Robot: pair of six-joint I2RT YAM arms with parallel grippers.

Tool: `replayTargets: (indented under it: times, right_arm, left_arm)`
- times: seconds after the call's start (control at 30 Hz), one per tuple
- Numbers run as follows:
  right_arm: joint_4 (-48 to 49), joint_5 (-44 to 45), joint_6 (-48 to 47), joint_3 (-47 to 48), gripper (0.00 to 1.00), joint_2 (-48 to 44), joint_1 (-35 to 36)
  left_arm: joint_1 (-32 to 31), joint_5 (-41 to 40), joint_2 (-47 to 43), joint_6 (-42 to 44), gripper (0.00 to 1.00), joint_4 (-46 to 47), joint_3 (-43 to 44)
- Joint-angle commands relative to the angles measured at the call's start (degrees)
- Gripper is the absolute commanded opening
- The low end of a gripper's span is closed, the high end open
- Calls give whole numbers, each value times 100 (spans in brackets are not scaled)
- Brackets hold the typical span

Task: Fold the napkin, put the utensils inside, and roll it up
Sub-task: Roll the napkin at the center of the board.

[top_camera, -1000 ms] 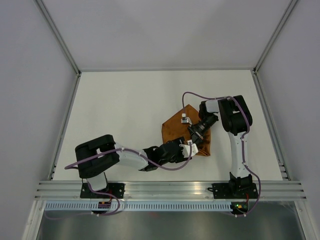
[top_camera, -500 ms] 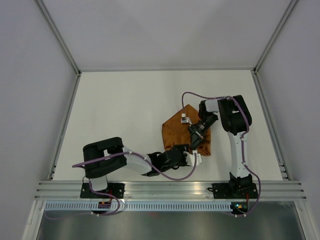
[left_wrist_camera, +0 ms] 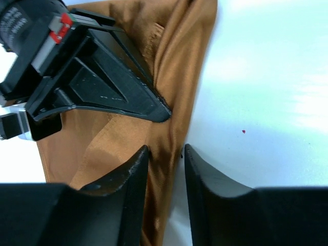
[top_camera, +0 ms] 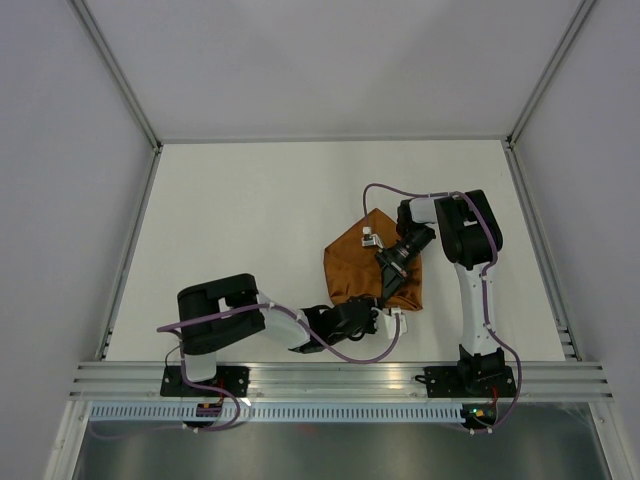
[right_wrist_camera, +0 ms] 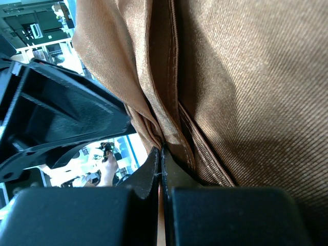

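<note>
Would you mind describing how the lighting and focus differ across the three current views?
Top external view: soft, even light, sharp throughout, barely any shadow on the table. Left wrist view: the table is washed out by glare and the napkin shows sheen. Right wrist view: the napkin's weave is crisp, while the lower-left background is overexposed.

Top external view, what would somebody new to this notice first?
The rust-orange napkin stands out, spread mostly flat right of centre on the white table, the only colour there. At its near edge the right hand is shut on a fold of the cloth. The left hand, jaws apart, straddles the edge just beside it.
</note>
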Motion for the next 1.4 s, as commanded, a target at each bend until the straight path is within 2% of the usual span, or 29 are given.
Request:
replayTargets:
  times: [0.0,0.17,0.6,0.77,0.93,1.1,1.23,1.37]
  right_arm:
    - [925,601,-433,35,1,406,-18]
    - [837,593,-503,62,0,441,-27]
    - [766,584,-556,71,0,442,-27]
    - [714,584,-565,88,0,442,-27]
    - [731,610,-530,88,0,354,-27]
    - [758,584,-460,79,8,108,-62]
    - [652,505,-477,167,23,-85,-106]
    - [599,435,-442,255,33,-375,-150]
  left_arm:
    - [-40,19,162,279,39,-108,216]
    - [-32,107,268,253,30,-249,269]
    - [30,142,523,165,15,-794,576]
    - [56,265,540,86,3,-1093,752]
    - [109,484,436,-72,2,-1435,858]
    - [258,949,286,-379,2,-1691,902]
    - [416,1275,207,-582,2,-2033,1016]
    - [557,1618,189,-819,2,-2393,1183]
